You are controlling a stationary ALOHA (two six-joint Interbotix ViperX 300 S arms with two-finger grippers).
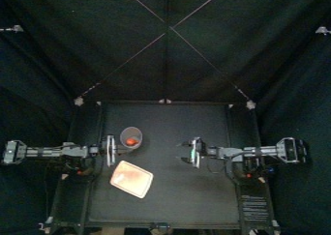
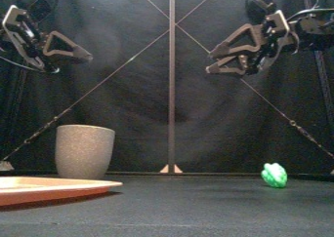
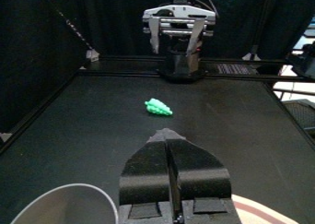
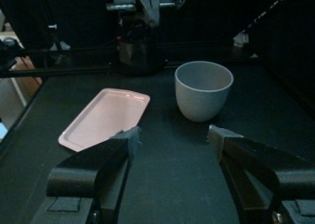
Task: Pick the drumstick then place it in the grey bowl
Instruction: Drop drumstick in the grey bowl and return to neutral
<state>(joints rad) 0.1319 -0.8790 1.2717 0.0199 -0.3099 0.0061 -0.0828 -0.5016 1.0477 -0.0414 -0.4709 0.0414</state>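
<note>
- On the black table [image 1: 195, 195], the grey cup [image 2: 84, 150] stands upright with its mouth up. It is my reference for everything below.
- Right gripper [image 4: 172, 133]: raised clear of the table on the cup's right-arm side. Jaws are spread wide with nothing between them.
- Left gripper [image 3: 167, 137]: raised on the opposite side of the cup. Jaws are pressed together and hold nothing.
- Pink tray [image 1: 132, 178]: lies flat just in front of the cup, toward the table's front edge. It doesn't touch the cup and nothing is on it.
- Green toy [image 2: 274, 175]: on the table well off to the cup's right-arm side, roughly below the right gripper. Not the target.
- Drumstick [image 1: 131, 140]: none on the table or tray in any view.
  - The top view shows a small red-orange spot inside the cup's mouth. My read is that's the drumstick, already in.
  - The wrist views don't look deep enough into the cup to confirm.
- Handling, judgement only: probably a light, rigid, smooth plastic toy that won't break but can slip.
  - If it needs a regrip, pinch across the thin bone end, not the fat rounded end.
  - Reaching into the cup risks tipping it.
</note>
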